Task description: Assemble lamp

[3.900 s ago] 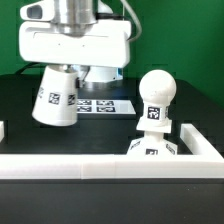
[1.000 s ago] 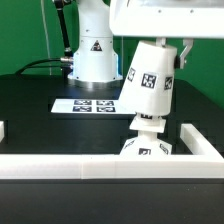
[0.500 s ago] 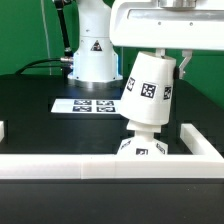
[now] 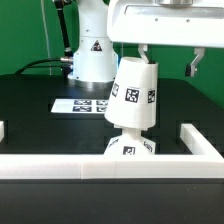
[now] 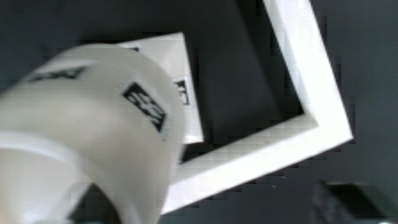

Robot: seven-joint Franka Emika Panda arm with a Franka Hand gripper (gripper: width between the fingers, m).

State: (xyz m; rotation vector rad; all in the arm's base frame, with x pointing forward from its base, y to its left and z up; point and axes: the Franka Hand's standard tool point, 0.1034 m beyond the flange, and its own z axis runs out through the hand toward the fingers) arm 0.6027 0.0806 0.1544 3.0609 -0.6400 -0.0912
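The white tapered shade [image 4: 136, 94] sits tilted over the bulb, which it hides. Below it is the low white base [image 4: 130, 149], just behind the front rail. My gripper [image 4: 168, 66] hangs above and toward the exterior view's right of the shade. Its fingers are spread apart and the right fingertip [image 4: 193, 67] is clear of the shade. I cannot tell whether the left finger touches it. In the wrist view the shade [image 5: 89, 130] fills the near side, with one dark fingertip [image 5: 338, 192] apart from it.
A long white rail [image 4: 100, 166] runs along the front and turns back on the right [image 4: 200, 140]; its corner shows in the wrist view [image 5: 306, 110]. The marker board [image 4: 85, 104] lies behind the lamp. The robot's white pedestal [image 4: 92, 55] stands at the back.
The shade was carried from the left over to the bulb and lowered onto it. In the last half second the fingers spread, and the shade and base shifted left.
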